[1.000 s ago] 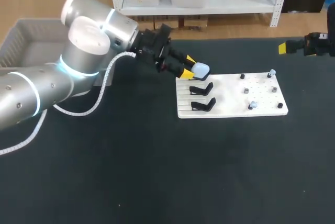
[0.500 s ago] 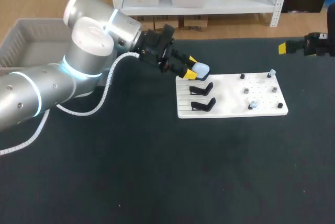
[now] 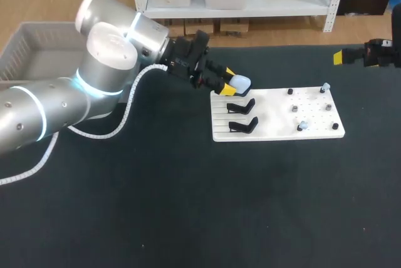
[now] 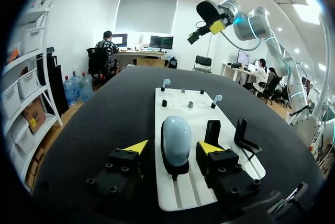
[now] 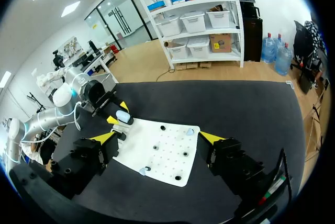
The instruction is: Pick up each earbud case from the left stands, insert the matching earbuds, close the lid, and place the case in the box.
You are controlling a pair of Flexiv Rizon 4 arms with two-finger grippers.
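A pale blue earbud case [image 3: 241, 82] [image 4: 176, 139] sits on its black stand at the far left corner of the white board [image 3: 276, 131]. My left gripper [image 3: 228, 81] [image 4: 173, 148] straddles it, open, with a narrow gap showing on each side of the case. Two more stands [image 3: 242, 106] [image 3: 244, 125] beside it are bare. Pale blue earbuds [image 3: 325, 86] [image 3: 302, 126] rest on pegs on the board's right half. My right gripper [image 3: 343, 57] [image 5: 158, 137] hangs wide open and holds nothing, high above the table's far right, away from the board.
A grey box [image 3: 25, 49] stands at the table's far left, behind my left arm. Several small black pegs [image 3: 294, 109] stick up from the board's right half. The black table [image 3: 188, 205] stretches in front of the board.
My left wrist has shifted slightly toward the board and its fingers have narrowed a touch around the case. The case stays on its stand. The right arm has not moved.
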